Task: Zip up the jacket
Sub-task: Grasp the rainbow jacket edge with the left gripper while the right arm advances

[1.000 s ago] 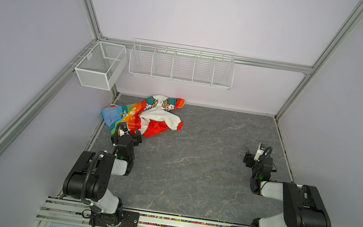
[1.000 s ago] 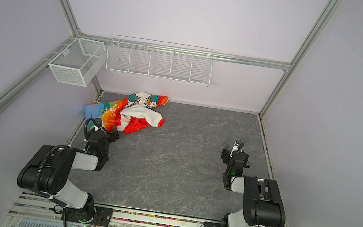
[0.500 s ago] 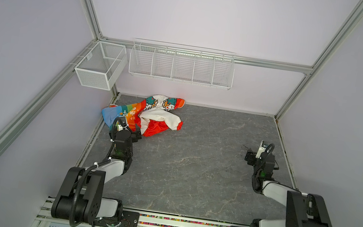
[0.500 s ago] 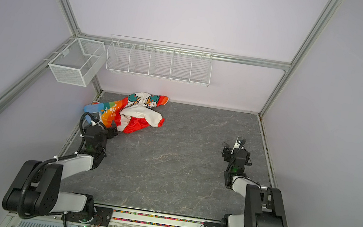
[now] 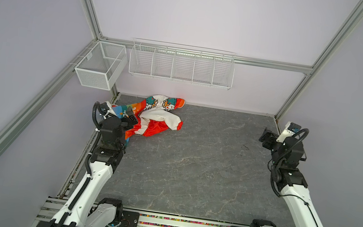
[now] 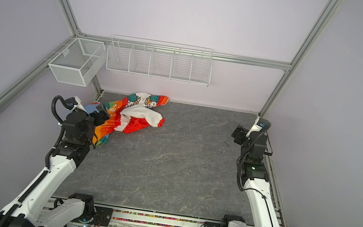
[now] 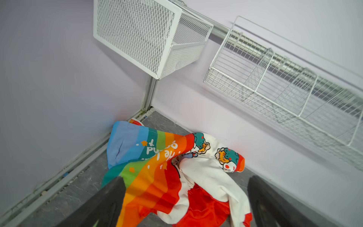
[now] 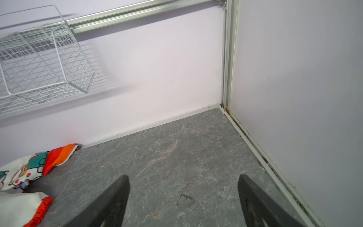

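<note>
left claw [image 5: 131, 116], jaws wide and empty, over the crumpled jacket [image 5: 162, 119] lying just ahead of its tips; the cloth, likely soft, light and slippery, is best pinched at the zipper edge [image 8: 71, 153]; right claw [image 5: 266, 139], wide and empty, well apart from it.

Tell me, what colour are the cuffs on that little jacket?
Red: the cuff of the jacket shows best in a top view.

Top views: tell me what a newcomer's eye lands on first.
The bright crumpled jacket, rainbow, white and red, lies in the far left corner of the grey table. The left arm's open fingers are at its rainbow half; white wire baskets hang on the back and left walls.
</note>
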Available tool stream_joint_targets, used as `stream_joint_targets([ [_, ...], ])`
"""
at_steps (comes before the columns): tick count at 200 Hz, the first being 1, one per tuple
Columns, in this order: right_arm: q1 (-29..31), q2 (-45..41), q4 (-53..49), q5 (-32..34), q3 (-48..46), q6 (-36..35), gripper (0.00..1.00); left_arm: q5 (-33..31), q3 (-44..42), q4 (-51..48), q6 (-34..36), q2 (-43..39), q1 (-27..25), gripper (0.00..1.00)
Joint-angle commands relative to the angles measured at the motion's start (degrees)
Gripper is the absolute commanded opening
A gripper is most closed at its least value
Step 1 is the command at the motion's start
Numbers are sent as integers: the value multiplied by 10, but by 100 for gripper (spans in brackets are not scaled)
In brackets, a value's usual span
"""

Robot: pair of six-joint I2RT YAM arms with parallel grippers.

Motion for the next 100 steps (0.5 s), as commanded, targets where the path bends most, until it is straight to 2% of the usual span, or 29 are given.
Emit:
stream_joint_targets([
  [1,-33,9,-169,-12,2,116,89,27,-21,-74,-88,-40,4,99],
  [11,-57,3,-173,-77,2,133,92,49,-23,-91,-92,-46,11,99],
  [30,-66,-8,-175,-151,-2,139,100,64,-8,-159,-112,-35,23,99],
  [51,-60,-13,-170,-226,-11,136,98,59,7,-221,-140,-12,28,99],
  [75,-36,-6,-213,-240,-6,127,100,73,10,-253,-157,27,37,99],
  [100,4,2,-251,-240,-9,118,98,100,-3,-265,-177,63,75,99],
])
